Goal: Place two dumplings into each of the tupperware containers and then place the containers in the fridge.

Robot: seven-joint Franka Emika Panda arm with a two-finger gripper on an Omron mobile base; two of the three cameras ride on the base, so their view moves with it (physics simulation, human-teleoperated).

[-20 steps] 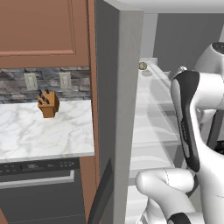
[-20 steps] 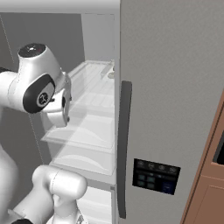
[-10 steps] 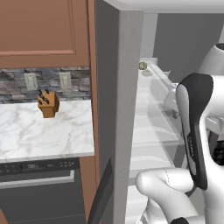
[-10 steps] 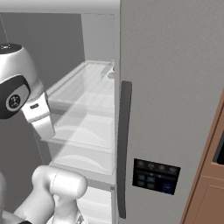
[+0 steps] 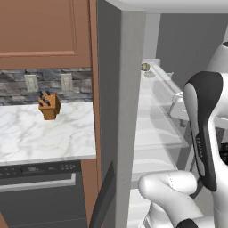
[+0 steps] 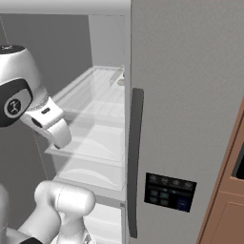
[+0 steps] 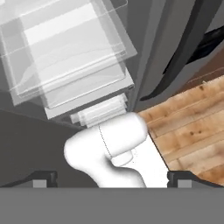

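The fridge [image 5: 129, 111] stands with its left door open and its white shelves [image 6: 95, 114] showing. A small tan dumpling [image 5: 145, 67] sits at the back of the upper shelf, on what looks like a pale tupperware container [image 5: 150, 74]. The pale shape [image 5: 177, 106] further right, partly behind my arm, is my own gripper's hand. My gripper [image 7: 111, 181] is open with nothing between its fingertips [image 7: 41, 179]. In the hand view it looks down past the lower fridge drawers [image 7: 65, 48] to the floor.
The fridge's right door [image 6: 190, 95] is shut, with a long dark handle [image 6: 135, 157] and a black dispenser panel [image 6: 169, 192]. Left of the fridge, a knife block [image 5: 49, 106] stands on the marble counter [image 5: 44, 133]. Wood floor [image 7: 192, 118] lies before the fridge.
My arm has drawn back from the fridge shelves, swinging to the left in the right base view. The gripper stays open.
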